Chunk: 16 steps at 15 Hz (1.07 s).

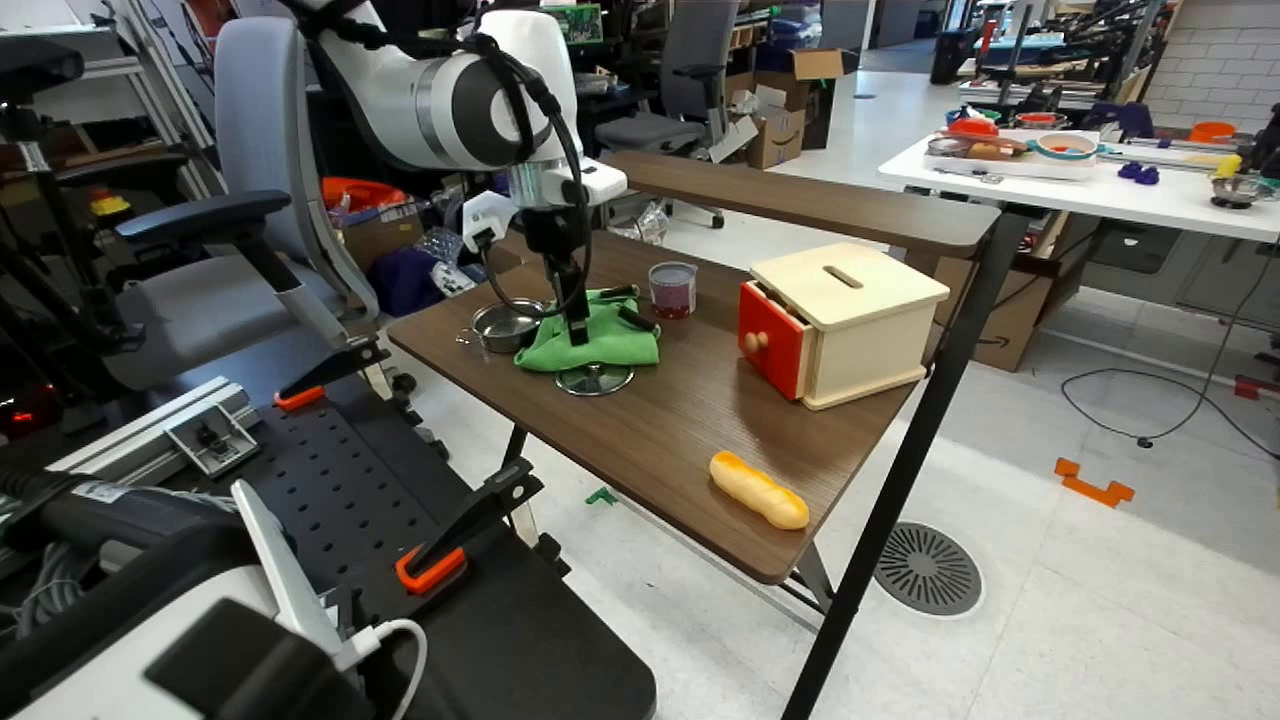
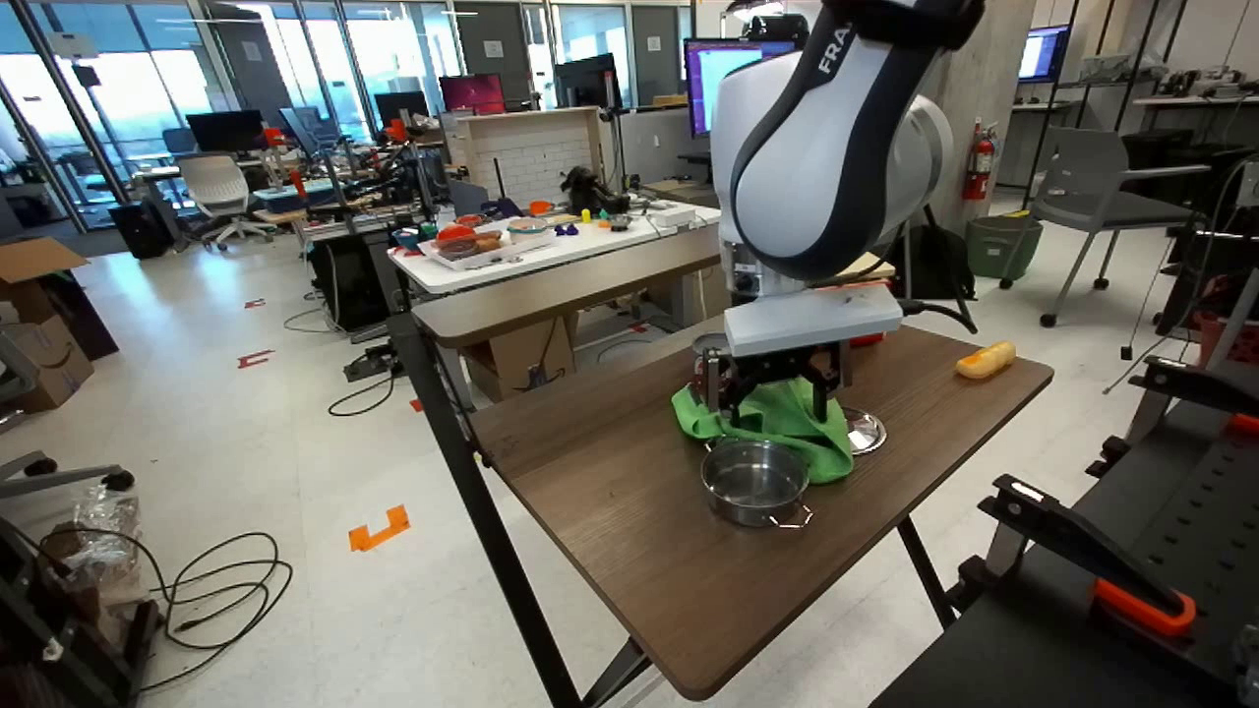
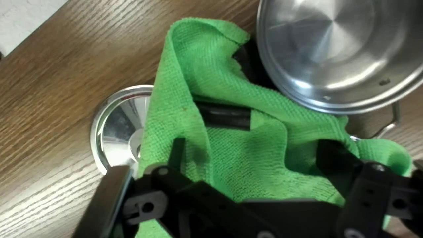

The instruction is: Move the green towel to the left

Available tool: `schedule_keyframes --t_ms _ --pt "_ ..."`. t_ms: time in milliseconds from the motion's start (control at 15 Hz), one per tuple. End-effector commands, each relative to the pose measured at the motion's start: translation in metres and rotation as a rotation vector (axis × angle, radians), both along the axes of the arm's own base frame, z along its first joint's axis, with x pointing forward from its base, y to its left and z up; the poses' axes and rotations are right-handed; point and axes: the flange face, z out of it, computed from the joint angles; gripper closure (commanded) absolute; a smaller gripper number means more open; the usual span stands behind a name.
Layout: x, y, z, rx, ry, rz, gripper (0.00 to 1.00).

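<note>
The green towel [image 1: 632, 345] lies crumpled on the brown table, and it also shows in an exterior view [image 2: 787, 411] beneath the gripper. In the wrist view the towel [image 3: 238, 162] fills the middle, with a fold along its upper side. A black handle-like piece [image 3: 228, 115] lies in its folds; what it belongs to is hidden. My gripper [image 2: 770, 408] points down over the towel. In the wrist view the gripper's fingers [image 3: 253, 147] are spread wide, with towel cloth below and between them and nothing clamped. Whether the fingertips touch the cloth cannot be told.
A steel pot [image 2: 755, 487] stands right against the towel. A metal lid [image 1: 595, 380] lies partly under the towel's edge. A reddish cup [image 1: 672, 292] stands close behind. A wooden box with a red door [image 1: 850, 320] and a toy bread [image 1: 758, 490] are farther along the table.
</note>
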Motion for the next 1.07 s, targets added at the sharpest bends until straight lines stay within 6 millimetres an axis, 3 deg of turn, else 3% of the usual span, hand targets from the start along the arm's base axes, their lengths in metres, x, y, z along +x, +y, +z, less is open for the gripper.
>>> schedule_keyframes --t_ms 0,133,400,733,1000 --pt "0.009 0.004 -0.023 -0.034 -0.018 -0.031 0.00" --pt "0.012 0.006 -0.035 -0.040 -0.017 -0.048 0.00" --pt "0.026 0.012 -0.037 -0.041 -0.036 -0.061 0.00" --pt "0.045 0.023 -0.030 -0.036 -0.071 -0.047 0.00" --pt "0.059 0.027 -0.009 -0.013 -0.122 -0.047 0.00"
